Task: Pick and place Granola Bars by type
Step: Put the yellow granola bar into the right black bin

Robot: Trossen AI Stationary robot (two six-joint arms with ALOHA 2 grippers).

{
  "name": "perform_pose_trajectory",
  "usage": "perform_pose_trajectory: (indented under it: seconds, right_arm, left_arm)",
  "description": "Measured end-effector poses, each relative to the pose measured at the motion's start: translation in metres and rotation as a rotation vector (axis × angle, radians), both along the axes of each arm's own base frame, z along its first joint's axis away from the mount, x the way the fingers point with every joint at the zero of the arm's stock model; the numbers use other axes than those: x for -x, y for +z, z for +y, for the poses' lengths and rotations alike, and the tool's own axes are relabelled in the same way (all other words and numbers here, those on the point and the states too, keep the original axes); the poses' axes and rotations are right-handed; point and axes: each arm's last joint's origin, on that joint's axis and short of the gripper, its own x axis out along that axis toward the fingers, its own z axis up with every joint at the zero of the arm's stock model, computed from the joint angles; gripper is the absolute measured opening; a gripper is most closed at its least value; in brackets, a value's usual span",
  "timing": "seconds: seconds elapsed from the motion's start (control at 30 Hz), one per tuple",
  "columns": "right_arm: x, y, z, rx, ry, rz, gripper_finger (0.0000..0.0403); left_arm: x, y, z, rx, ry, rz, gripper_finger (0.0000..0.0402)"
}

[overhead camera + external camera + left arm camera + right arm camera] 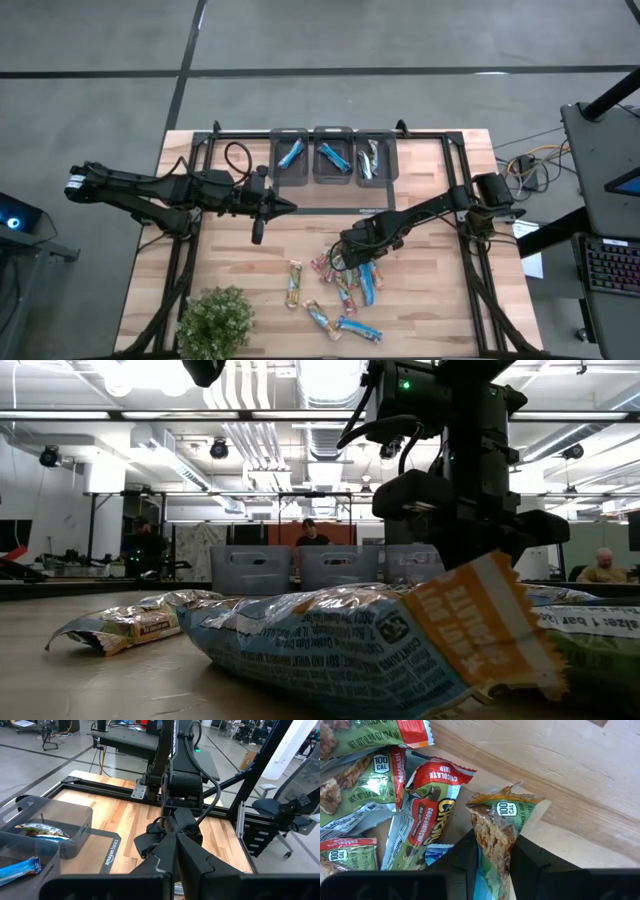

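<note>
Several granola bars [350,285] lie in a loose pile on the wooden table [430,300], right of its middle; some wrappers are blue, others green, red and orange. My right gripper [492,862] points down into the pile's far end [342,255] and is part open around a green-and-orange bar [495,827]. My left gripper [288,205] is shut and hovers above the table's middle, holding nothing. In the low view a blue-and-orange bar [350,650] hides my right gripper's fingertips. My right gripper has the green-and-orange bar's two long sides [492,845] between its two fingers, which come from above, pointing down. The bar's crimped orange end [505,800] sticks out past the fingers. Whether the bar is off the table I cannot tell.
Three clear bins stand in a row at the far edge: the left one [292,155] and the middle one [332,157] hold blue bars, the right one [374,158] two bars. A leafy plant [215,320] stands at the near left corner. People sit beyond the table.
</note>
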Motion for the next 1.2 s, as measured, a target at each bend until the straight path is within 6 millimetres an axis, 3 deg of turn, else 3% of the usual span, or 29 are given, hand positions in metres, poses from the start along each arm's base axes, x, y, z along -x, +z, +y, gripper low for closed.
perform_pose_trajectory:
  seconds: [0.77,1.2]
  right_arm:
    - [0.001,0.002,0.0,0.003,0.018,0.001,0.0073]
    - [0.003,0.028,-0.01,0.039,0.023,-0.041,0.0069]
  left_arm:
    - [0.0,0.0,0.0,0.0,0.0,0.0,0.0]
    - [0.0,0.0,0.0,0.001,0.0,-0.005,0.0]
